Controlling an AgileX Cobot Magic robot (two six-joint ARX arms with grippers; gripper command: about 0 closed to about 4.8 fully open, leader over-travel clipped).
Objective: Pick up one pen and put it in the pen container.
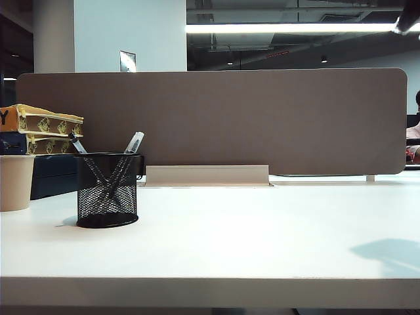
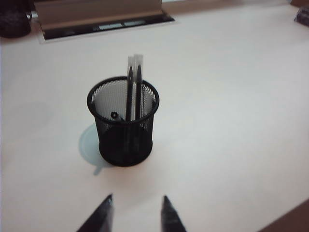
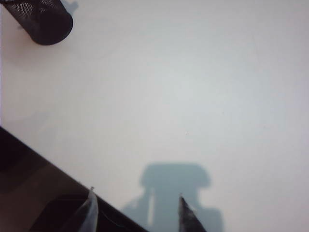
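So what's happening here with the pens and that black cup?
Nothing is being held right now. Three pens stand in the black mesh cup on the white table. The left end effector hangs open above the table, a little way short of the cup. The right end effector is open too, over a bare stretch of table near its edge, throwing a shadow there. A beige cup stands beside the mesh one.

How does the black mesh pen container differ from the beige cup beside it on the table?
The pen container is see-through black wire mesh; the beige cup is plain and solid. The pen container shows three pens leaning in it; the beige cup's contents cannot be seen. The pen container sits fully in frame, the beige cup is cut off at the edge. Both stand upright on the white table.
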